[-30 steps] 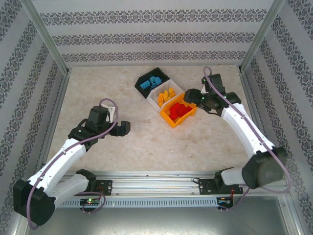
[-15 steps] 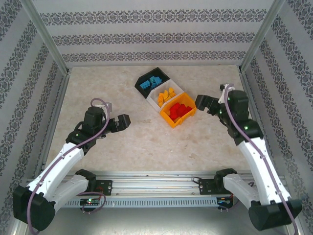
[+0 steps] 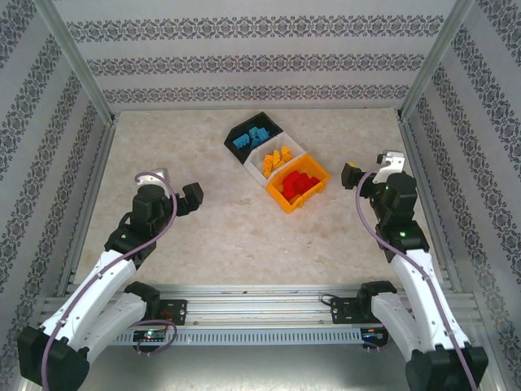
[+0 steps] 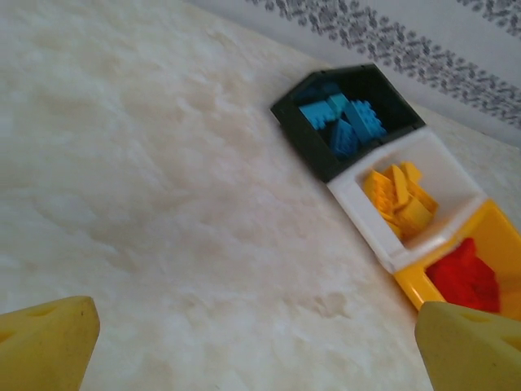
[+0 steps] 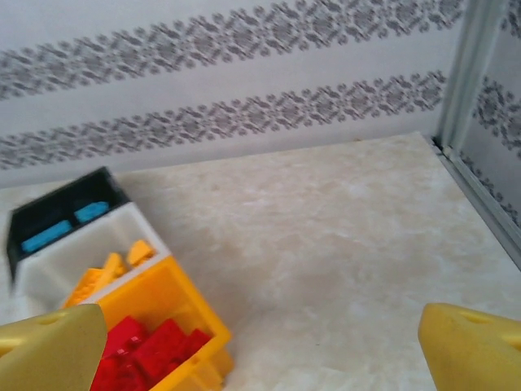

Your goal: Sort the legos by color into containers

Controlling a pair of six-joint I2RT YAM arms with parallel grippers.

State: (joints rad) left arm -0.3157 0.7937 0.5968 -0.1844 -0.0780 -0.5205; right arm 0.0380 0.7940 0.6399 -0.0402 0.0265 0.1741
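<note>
Three joined containers stand in a diagonal row at mid-table. The black bin (image 3: 231,144) holds blue legos (image 3: 251,138), the white bin (image 3: 255,165) orange-yellow legos (image 3: 277,157), and the orange bin (image 3: 282,200) red legos (image 3: 299,183). My left gripper (image 3: 190,197) hangs open over bare table, well left of the bins, nothing between its yellow fingertips (image 4: 49,342). My right gripper (image 3: 352,175) is open and empty too, just right of the orange bin (image 5: 163,293); red legos (image 5: 146,346) lie beside its left fingertip (image 5: 53,350).
Patterned walls and metal frame posts (image 3: 423,73) close in the beige table (image 3: 228,236) on three sides. The arms' mounting rail (image 3: 260,305) runs along the near edge. Bare tabletop lies between the two grippers and in front of the bins.
The right gripper drew back from over the orange bin toward the right side, its jaws spreading wider. The left arm pulled back toward the left and slightly up.
</note>
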